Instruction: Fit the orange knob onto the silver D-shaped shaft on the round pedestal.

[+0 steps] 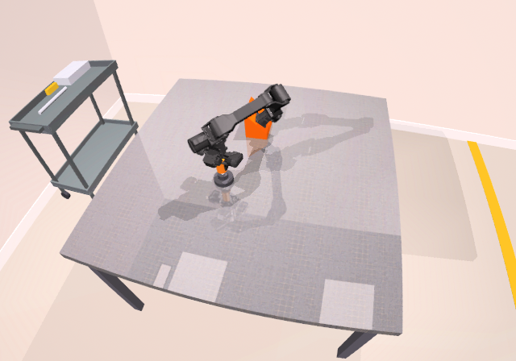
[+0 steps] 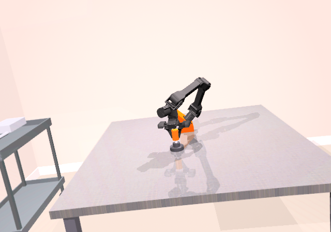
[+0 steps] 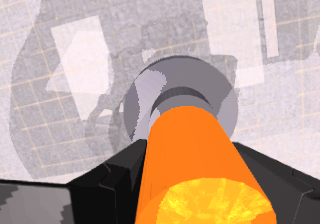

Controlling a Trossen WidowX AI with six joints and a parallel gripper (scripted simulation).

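Observation:
The orange knob (image 1: 220,168) (image 2: 175,134) (image 3: 187,149) is a cylinder with a yellow top, upright between the fingers. My gripper (image 2: 175,135) (image 3: 187,149) is shut on it. The knob is directly above the dark round pedestal (image 1: 223,179) (image 2: 176,147) (image 3: 180,73). In the exterior view a small bright bit of the silver shaft (image 2: 176,141) shows between the knob's lower end and the pedestal's raised collar, so the knob is not against the pedestal. The hole and the flat sides are hidden, and how far the shaft is inside the knob cannot be told.
The orange wedge-shaped block (image 1: 256,129) (image 2: 187,128) stands at the arm's base, behind the pedestal. The table (image 1: 333,182) (image 2: 120,181) carries shadows, reflections and pale light patches. A grey cart (image 1: 97,153) (image 2: 29,194) stands beyond the table's left edge.

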